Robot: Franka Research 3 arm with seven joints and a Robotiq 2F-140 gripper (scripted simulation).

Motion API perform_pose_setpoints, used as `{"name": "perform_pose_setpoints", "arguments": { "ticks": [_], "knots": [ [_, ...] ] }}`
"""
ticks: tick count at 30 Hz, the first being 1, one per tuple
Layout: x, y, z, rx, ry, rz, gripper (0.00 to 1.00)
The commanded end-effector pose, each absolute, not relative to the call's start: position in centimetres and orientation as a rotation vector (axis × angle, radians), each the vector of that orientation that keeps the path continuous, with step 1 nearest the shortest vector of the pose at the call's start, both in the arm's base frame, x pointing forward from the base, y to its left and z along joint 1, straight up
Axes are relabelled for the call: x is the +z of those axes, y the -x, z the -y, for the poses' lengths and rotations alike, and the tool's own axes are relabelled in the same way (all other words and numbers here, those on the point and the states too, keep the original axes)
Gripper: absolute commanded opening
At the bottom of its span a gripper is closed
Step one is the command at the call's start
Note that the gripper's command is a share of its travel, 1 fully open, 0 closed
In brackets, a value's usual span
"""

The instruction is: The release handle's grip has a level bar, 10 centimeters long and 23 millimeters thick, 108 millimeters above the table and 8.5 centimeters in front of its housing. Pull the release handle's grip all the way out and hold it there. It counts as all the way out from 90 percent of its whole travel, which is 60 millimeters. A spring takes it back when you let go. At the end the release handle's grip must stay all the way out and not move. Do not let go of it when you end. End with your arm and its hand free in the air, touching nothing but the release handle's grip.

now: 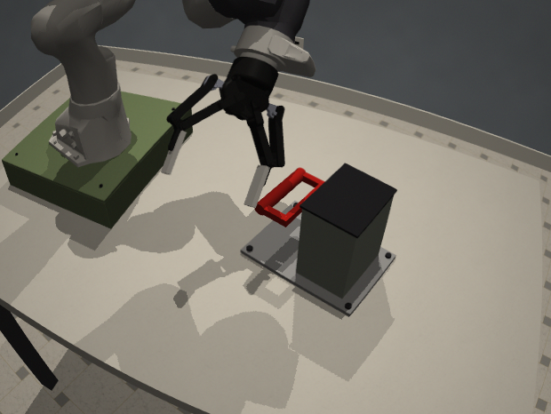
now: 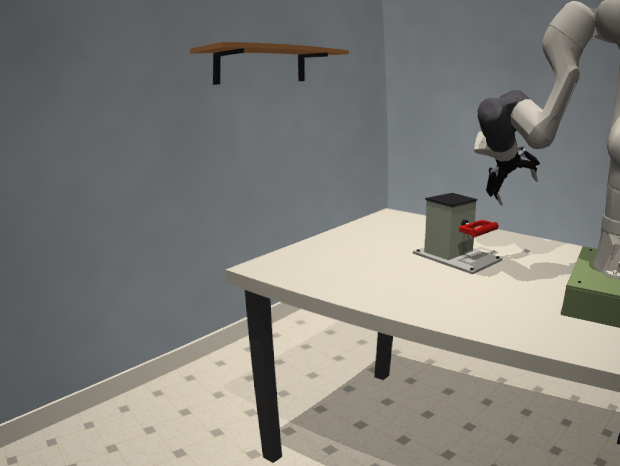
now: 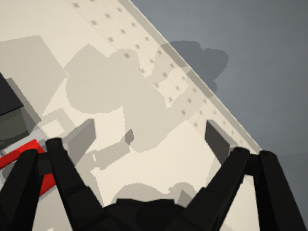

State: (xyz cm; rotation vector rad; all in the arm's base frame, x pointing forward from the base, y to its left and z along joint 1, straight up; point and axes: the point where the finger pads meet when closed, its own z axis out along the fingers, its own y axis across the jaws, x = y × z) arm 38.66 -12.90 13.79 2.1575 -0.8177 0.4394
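Observation:
The red release handle's grip [image 1: 281,190] [image 2: 479,227] [image 3: 20,151] sticks out level from the dark housing [image 1: 342,231] [image 2: 447,227], which stands on a grey baseplate [image 1: 267,251] [image 2: 476,263]. My gripper [image 1: 211,175] [image 2: 516,186] [image 3: 150,129] is open wide and empty. It hangs in the air above and in front of the grip, tilted downward, touching nothing. In the top view one finger pad sits just beside the bar's near end. In the wrist view the grip shows at the lower left, outside the fingers.
The arm's green base block [image 1: 89,191] [image 2: 591,295] stands on the table [image 1: 445,266] [image 2: 360,270] behind the gripper. A wooden shelf [image 2: 265,48] hangs on the wall far off.

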Motion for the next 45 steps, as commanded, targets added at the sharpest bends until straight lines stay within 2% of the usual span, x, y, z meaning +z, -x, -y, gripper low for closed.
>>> {"name": "perform_pose_setpoints", "arguments": {
  "ticks": [1,15,31,42,43,45],
  "knots": [
    [12.4,-37.9,11.0,0.391,-2.2,1.038,1.0],
    [11.0,-38.4,4.9,0.227,-2.208,1.655,1.0],
    [13.2,-43.3,-1.4,0.029,-2.03,2.377,1.0],
    [13.4,-43.7,-1.6,0.018,-2.014,2.416,1.0],
    [13.4,-43.7,-1.6,0.018,-2.014,2.416,0.0],
    [13.4,-43.7,-1.6,0.018,-2.014,2.416,0.0]
  ]
}}
